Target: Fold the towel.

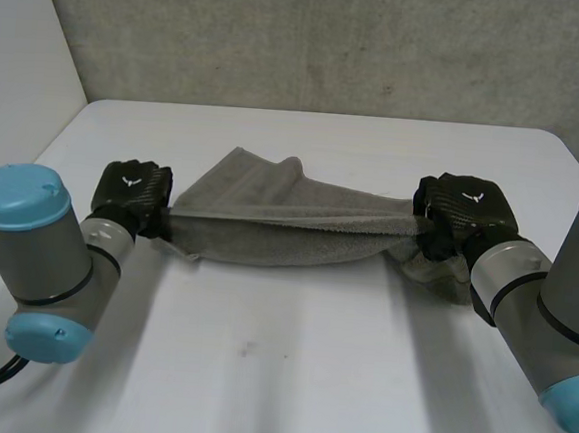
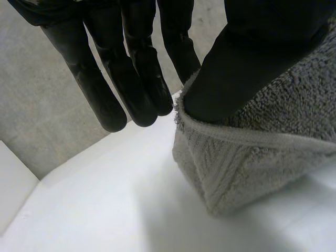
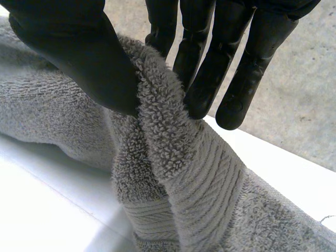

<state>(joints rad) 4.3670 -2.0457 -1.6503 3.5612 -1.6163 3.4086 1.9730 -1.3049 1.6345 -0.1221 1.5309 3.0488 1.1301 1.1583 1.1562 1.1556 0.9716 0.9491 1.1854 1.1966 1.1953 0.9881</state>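
A grey towel (image 1: 289, 222) hangs stretched in a bunched band between my two hands, just above the white table (image 1: 307, 378). My left hand (image 1: 131, 192) holds its left end. In the left wrist view the thumb (image 2: 247, 63) presses the towel's hemmed corner (image 2: 252, 163) against the straight fingers (image 2: 131, 79). My right hand (image 1: 465, 212) grips the right end. In the right wrist view its thumb (image 3: 73, 47) and fingers (image 3: 210, 79) pinch a thick fold of towel (image 3: 189, 178), and the rest droops below the palm.
A grey concrete wall (image 1: 333, 39) rises behind the table's far edge, and a white panel (image 1: 21, 55) stands at the left. Bare tabletop lies in front of the towel and behind it.
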